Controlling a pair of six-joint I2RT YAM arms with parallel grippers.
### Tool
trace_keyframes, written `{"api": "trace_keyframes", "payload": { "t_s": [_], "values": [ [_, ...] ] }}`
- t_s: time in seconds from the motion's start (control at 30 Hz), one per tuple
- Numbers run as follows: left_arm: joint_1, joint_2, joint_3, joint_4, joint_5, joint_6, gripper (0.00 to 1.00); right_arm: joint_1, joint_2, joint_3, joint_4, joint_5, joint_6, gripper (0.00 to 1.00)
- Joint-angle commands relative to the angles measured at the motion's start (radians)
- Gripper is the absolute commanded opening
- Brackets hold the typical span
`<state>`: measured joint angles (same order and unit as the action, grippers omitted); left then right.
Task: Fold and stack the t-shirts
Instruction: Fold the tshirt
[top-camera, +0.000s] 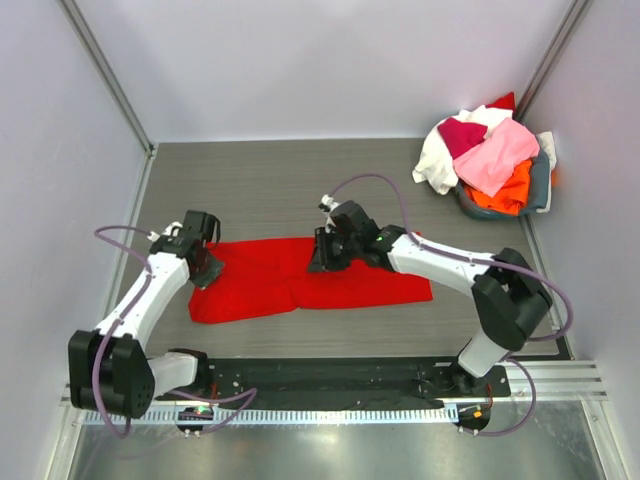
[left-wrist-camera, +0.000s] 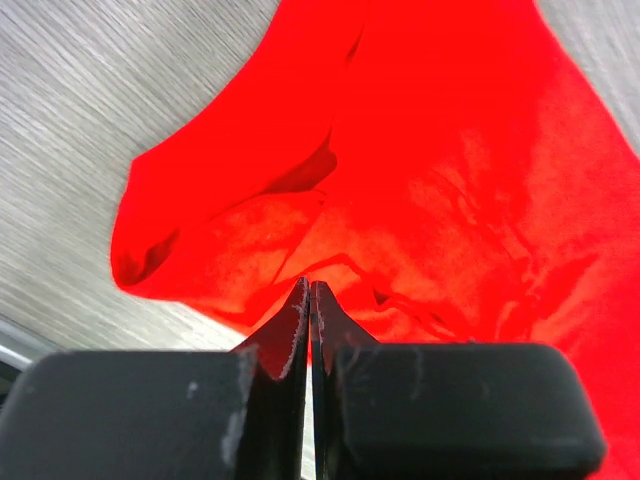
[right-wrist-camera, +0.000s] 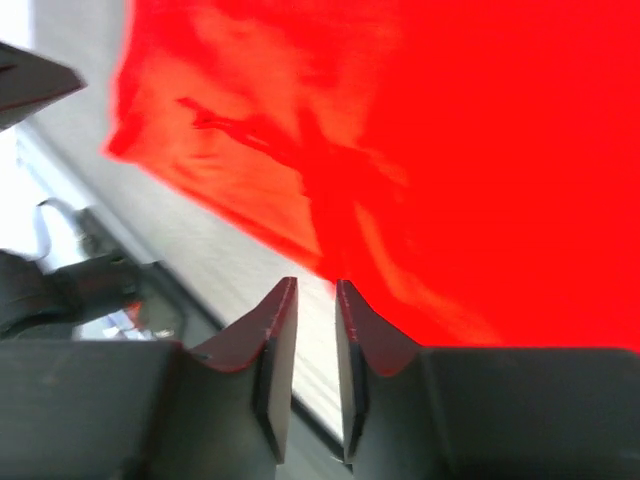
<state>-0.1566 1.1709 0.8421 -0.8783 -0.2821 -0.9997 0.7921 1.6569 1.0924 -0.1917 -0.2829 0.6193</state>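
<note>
- Left arm (top-camera: 150, 290): white link shells, black joint housings, purple cable (top-camera: 110, 235) looping alongside.
- Right arm (top-camera: 430, 258): same white and black, with a small green light.
- Left gripper (left-wrist-camera: 309, 290): matte black pointed fingers with pale scuffed edges.
- Right gripper (right-wrist-camera: 316, 285): black wedge-shaped fingers.

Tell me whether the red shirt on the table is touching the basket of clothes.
Apart. The top view shows bare table between the red shirt, spread near the arms, and the basket in the far right corner.
</note>
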Motion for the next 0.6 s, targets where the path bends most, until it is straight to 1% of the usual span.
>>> {"api": "trace_keyframes", "payload": {
  "t_s": [0.0,0.03,0.07,0.13,0.23,0.3,0.4,0.43,0.57],
  "values": [
    [0.005,0.067,0.034,0.061,-0.037,-0.045,0.00,-0.039,-0.104,-0.048,-0.191,0.189,-0.095,0.26],
    [0.005,0.110,0.043,0.070,-0.042,-0.050,0.01,-0.048,-0.146,-0.060,-0.219,0.224,-0.105,0.22],
    [0.005,0.133,0.060,0.084,-0.049,-0.053,0.00,-0.060,-0.170,-0.089,-0.242,0.293,-0.128,0.17],
    [0.006,0.180,0.084,0.093,-0.083,-0.056,0.00,-0.097,-0.212,-0.124,-0.306,0.365,-0.144,0.01],
    [0.025,0.275,0.147,0.081,-0.132,-0.056,0.00,-0.145,-0.302,-0.204,-0.336,0.441,-0.151,0.01],
    [0.038,0.340,0.192,0.070,-0.143,-0.056,0.00,-0.160,-0.356,-0.250,-0.342,0.499,-0.126,0.01],
    [0.068,0.410,0.221,0.085,-0.111,-0.036,0.00,-0.185,-0.413,-0.299,-0.350,0.562,-0.064,0.01],
    [0.078,0.429,0.236,0.091,-0.100,-0.028,0.00,-0.197,-0.427,-0.314,-0.353,0.605,-0.012,0.01],
    [0.086,0.506,0.278,0.091,-0.074,-0.019,0.00,-0.238,-0.459,-0.388,-0.351,0.631,0.037,0.01]
  ]
}}
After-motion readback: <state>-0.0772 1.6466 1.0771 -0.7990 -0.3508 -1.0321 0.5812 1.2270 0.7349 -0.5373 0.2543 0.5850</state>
